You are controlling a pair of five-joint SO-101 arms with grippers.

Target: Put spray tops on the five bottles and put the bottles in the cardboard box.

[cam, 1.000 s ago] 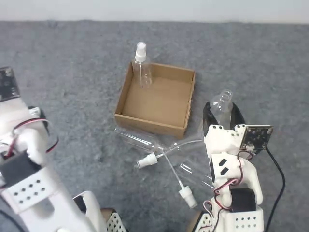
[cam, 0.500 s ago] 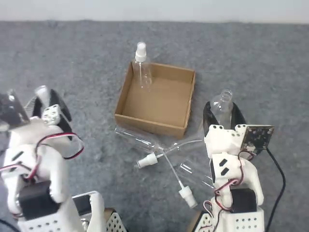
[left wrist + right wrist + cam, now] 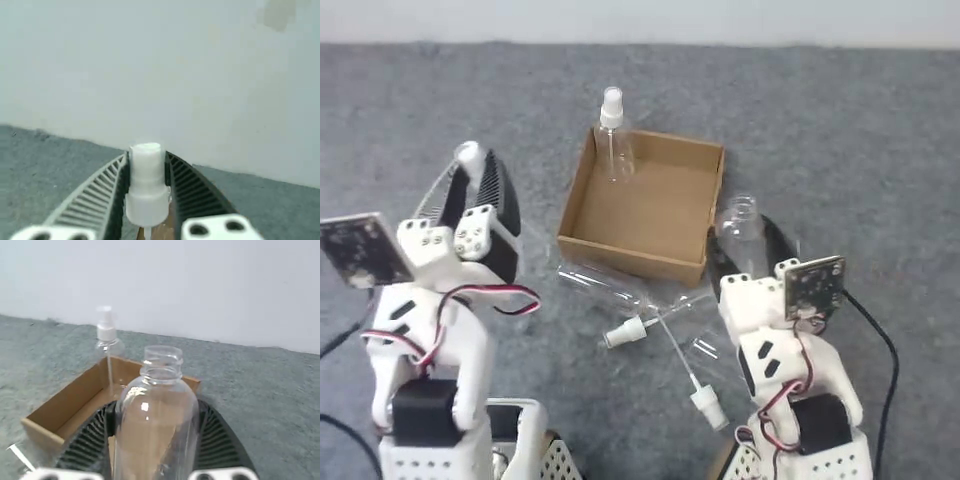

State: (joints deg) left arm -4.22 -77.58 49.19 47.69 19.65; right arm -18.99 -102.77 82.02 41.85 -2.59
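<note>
Pinching a spray top (image 3: pixel 146 186), the left gripper (image 3: pixel 475 168) hovered at nine o'clock of the cardboard box (image 3: pixel 630 258); the right gripper (image 3: pixel 748 250) clamped an uncapped bottle (image 3: pixel 154 420) at four. One capped bottle (image 3: pixel 616 140) stood boxed (eleven o'clock corner); four were undone.

1. A grey, short-piled, felt-like carpet (image 3: pixel 860 120) covers the whole work surface, running from the near edge to the far one and out past both the left and right sides; its nap is mottled with lighter and darker flecks
2. A plain white wall (image 3: pixel 640 20) stands along the far edge of the carpet, meeting it in a straight line
3. A faint beige smudge (image 3: pixel 279 14) sits high on that wall
</note>
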